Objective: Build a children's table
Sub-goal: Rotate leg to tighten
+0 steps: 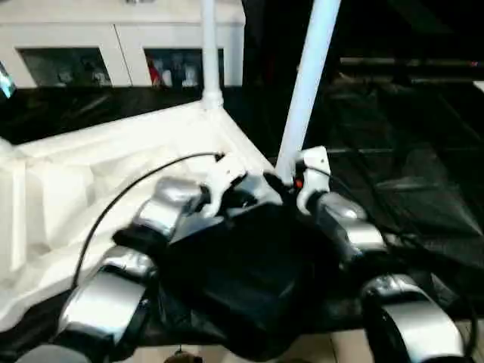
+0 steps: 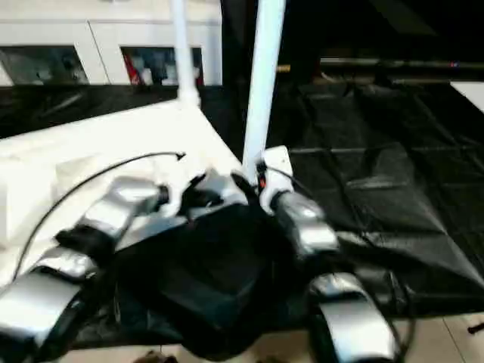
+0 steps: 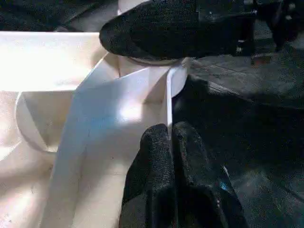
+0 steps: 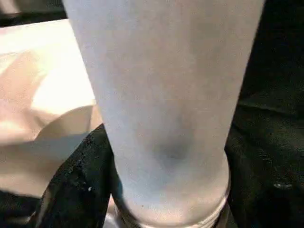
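The white tabletop [image 1: 113, 151] lies upside down on my left, ribbed side up. One white leg [image 1: 209, 45] stands upright in its far corner socket. A second leg [image 1: 306, 83] leans slightly over the near right corner, its foot at the round socket [image 3: 178, 78]. My right gripper [image 1: 289, 180] is closed around this leg's lower end; in the right wrist view the leg [image 4: 166, 95] sits against a black finger [image 4: 71, 190]. My left gripper [image 3: 170, 137] is shut on the tabletop's thin raised rim [image 3: 168, 99], just beside that socket.
A white cabinet with glass doors [image 1: 121, 45] stands along the back. Black sheeting [image 1: 408, 151] covers the work table to the right. A black cloth [image 1: 242, 280] lies between my forearms, and a black cable [image 1: 128, 189] arcs over the left arm.
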